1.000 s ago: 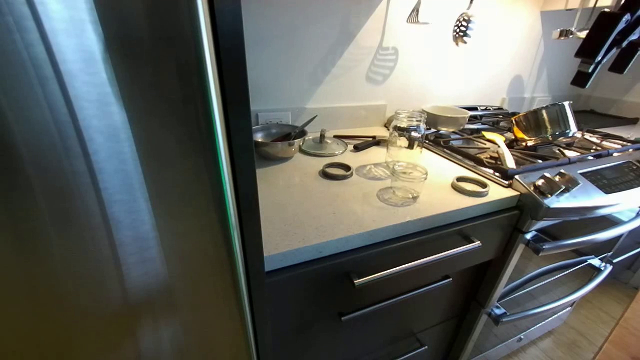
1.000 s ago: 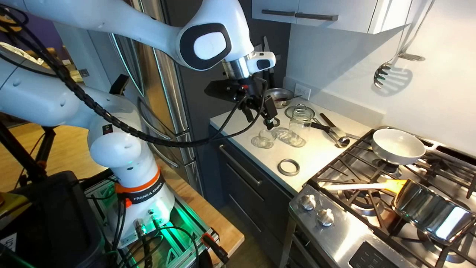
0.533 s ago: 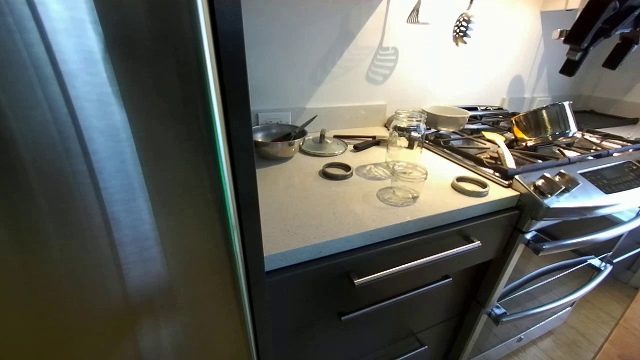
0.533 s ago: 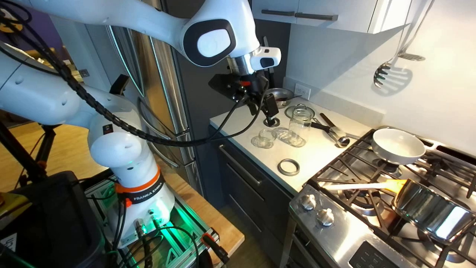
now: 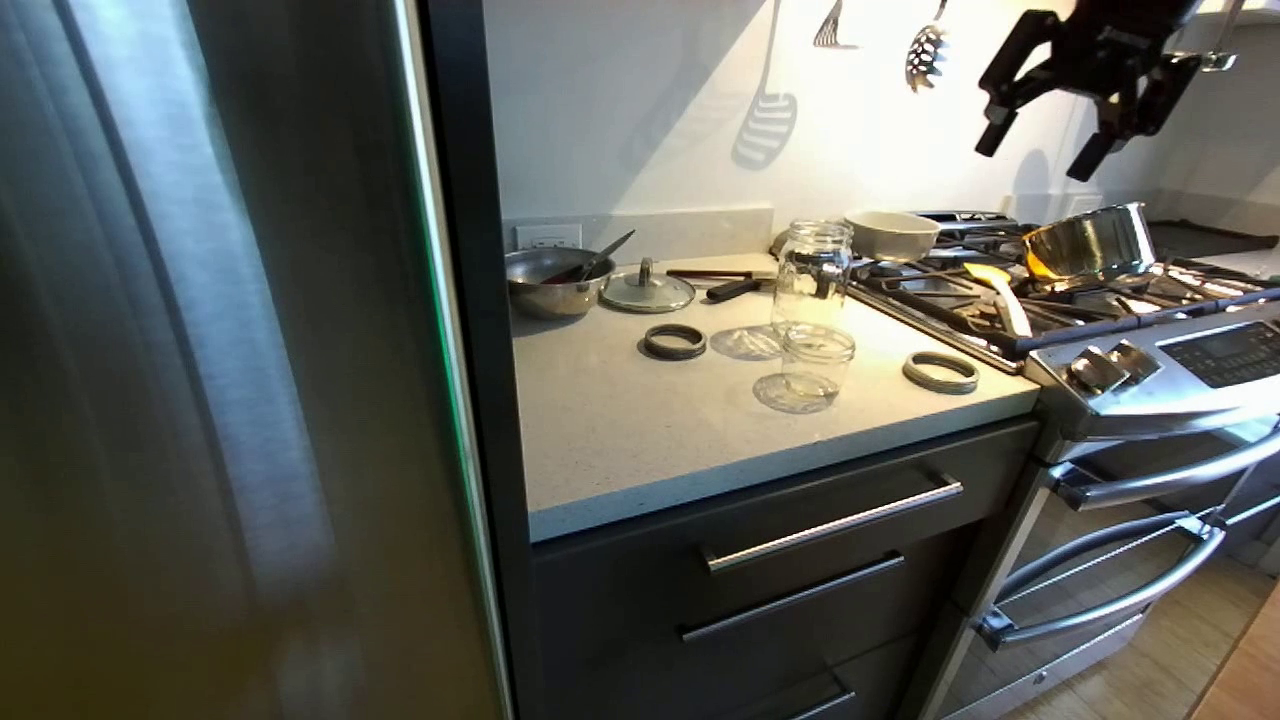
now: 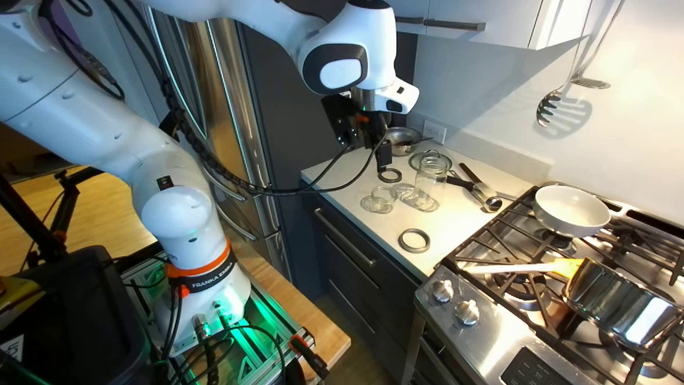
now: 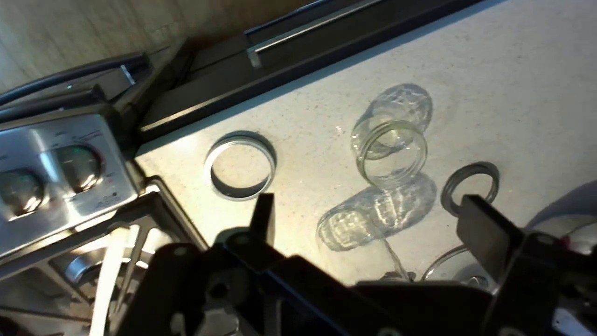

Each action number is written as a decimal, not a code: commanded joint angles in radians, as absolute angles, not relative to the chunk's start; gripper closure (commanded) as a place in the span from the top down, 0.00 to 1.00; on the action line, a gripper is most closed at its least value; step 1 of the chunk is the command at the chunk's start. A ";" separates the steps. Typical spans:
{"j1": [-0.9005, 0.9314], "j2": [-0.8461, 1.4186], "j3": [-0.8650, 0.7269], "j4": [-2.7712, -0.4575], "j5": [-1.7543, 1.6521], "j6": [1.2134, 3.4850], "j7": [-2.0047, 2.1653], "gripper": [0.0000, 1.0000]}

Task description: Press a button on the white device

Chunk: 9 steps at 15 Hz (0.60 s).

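No white device with a button shows in any view. On the counter stand a small glass jar (image 5: 818,368) and a tall glass jar (image 5: 812,280). They also show in an exterior view (image 6: 432,176) and the wrist view (image 7: 394,175). A light ring (image 7: 208,169) and a dark ring (image 7: 448,189) lie on either side of the jars. My gripper (image 5: 1037,155) is open and empty, pointing down in the air above the counter and stove area. In the wrist view, its spread fingers (image 7: 368,200) have the tall jar between them, farther below. Nothing is touched.
The stove (image 6: 513,315) holds a white bowl (image 6: 572,211), a tilted steel pot (image 6: 622,305) and a spatula (image 6: 513,268). A metal bowl (image 5: 560,285), glass lid (image 5: 648,292) and utensils lie at the counter's back. Upper cabinets (image 6: 481,13) hang above; a steel fridge (image 5: 250,400) flanks the counter.
The arm has swung over the counter and turned its wrist. The gripper has come in from the upper right edge in an exterior view, with both fingers now visible. The counter objects have not moved.
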<state>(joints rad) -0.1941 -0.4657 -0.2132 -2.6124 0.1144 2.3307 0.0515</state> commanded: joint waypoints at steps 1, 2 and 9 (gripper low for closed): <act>-0.114 -0.314 -0.245 -2.493 0.320 2.269 0.044 1.00; -0.100 -0.277 -0.242 -2.464 0.376 2.250 0.047 1.00; -0.107 -0.180 -0.199 -2.386 0.535 2.135 0.063 1.00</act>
